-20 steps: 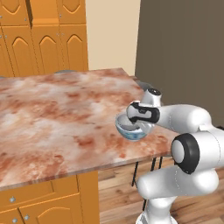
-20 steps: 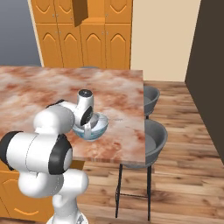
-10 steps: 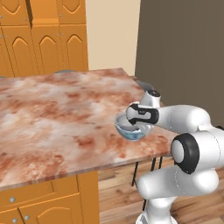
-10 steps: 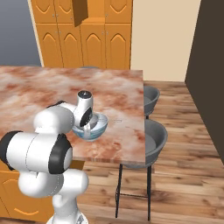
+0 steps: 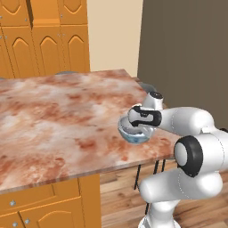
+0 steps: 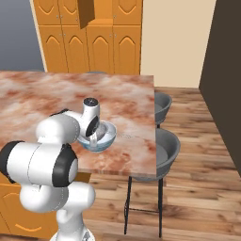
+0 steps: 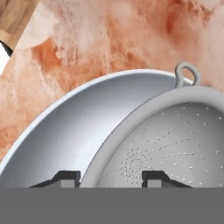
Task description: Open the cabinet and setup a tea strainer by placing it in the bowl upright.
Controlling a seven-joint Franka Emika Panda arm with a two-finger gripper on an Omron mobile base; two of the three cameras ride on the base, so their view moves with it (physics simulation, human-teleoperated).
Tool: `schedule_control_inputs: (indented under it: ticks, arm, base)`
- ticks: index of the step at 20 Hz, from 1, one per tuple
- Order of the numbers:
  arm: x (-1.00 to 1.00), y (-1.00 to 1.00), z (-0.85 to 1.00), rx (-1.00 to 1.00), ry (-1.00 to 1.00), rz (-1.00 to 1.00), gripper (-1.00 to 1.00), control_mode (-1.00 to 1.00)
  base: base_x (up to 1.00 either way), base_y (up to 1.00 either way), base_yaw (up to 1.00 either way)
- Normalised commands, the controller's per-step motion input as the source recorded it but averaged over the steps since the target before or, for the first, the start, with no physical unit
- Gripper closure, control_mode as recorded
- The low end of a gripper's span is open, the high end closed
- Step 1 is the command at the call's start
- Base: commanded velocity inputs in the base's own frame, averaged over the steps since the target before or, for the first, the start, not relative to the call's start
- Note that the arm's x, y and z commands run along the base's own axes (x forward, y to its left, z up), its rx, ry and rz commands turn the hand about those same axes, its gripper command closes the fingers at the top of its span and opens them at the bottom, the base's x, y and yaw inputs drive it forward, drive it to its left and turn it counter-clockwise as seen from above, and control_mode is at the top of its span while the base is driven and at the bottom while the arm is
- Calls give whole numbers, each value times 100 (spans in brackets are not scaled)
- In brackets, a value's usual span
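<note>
Two things matter here – the tea strainer point(image 7: 175, 144) and the bowl point(image 7: 74, 131), and the strainer already sits inside the bowl, opening up, its rim leaning on the bowl's inner wall toward 3 o'clock in the hand view, hanging loop at 12. The bowl stands on the marbled worktop point(image 5: 58, 116) near its edge at 4 o'clock in the left base view, close to the stools point(image 6: 164, 146). The tool point(image 7: 109, 177) hangs just over the strainer's rim, one fingertip either side of that rim; they look slightly spread with a bit of gap to the metal, so prob. letting go, not pinching – though the tips are cut off at the bottom, so contact can't be ruled out. Sensible placement: wrist pointing down keeps the strainer upright as it settles into the bowl. Up at 12 o'clock in the right base view the cabinet point(image 6: 87, 13) door stands swung out, so that step looks done. Vs. a second ago, arm, bowl and base views sit in about the same spot – no visible shift; the only change is the tool, which was pressed together then and has since parted.
</note>
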Motion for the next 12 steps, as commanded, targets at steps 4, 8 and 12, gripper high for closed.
schedule_control_inputs:
  ticks: [4, 8, 12]
  arm:
    - [0, 0, 0, 0, 0, 0, -100, -100]
    - [-17, 0, 1, 0, -5, 0, -100, -100]
    - [-27, 0, 19, 0, -4, 0, -100, -100]
  base:
    - [0, 0, 0]
    - [0, 0, 0]
    - [0, 0, 0]
